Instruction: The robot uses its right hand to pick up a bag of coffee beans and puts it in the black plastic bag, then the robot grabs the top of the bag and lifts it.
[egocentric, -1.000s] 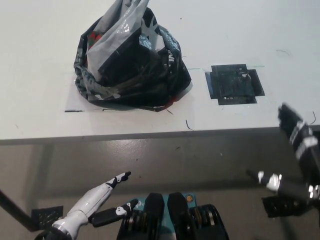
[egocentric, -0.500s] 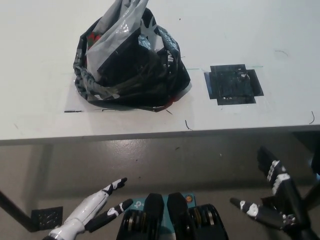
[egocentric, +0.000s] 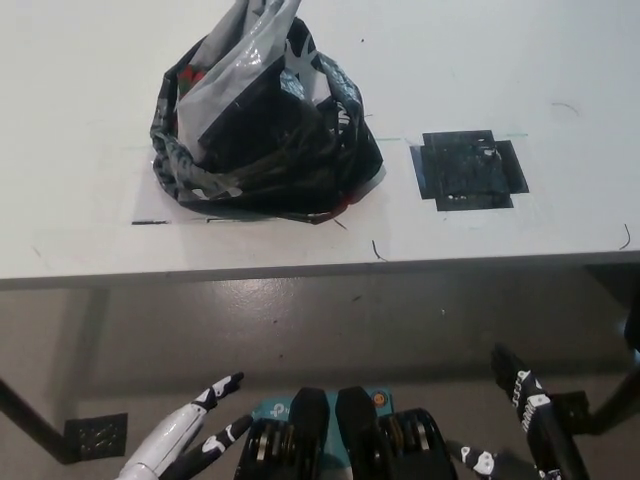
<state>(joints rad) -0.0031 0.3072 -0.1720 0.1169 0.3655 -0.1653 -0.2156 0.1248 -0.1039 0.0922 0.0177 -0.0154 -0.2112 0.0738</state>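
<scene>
White table (egocentric: 500, 60): near edge runs straight across mid-frame, bare floor below it. Black plastic bag (egocentric: 262, 130) sits left of centre, set back from that edge, top bunched and upright; contents not discernible. Black taped patch (egocentric: 470, 168) to its right, apart. Right hand (egocentric: 528, 415) low at near right, fingers spread, holding nothing. Left hand (egocentric: 190, 445) low at near left, fingers apart, empty.

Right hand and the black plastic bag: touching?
Apart. The head view shows the right hand low below the table edge, open, with bare table and floor separating it from the black plastic bag.
</scene>
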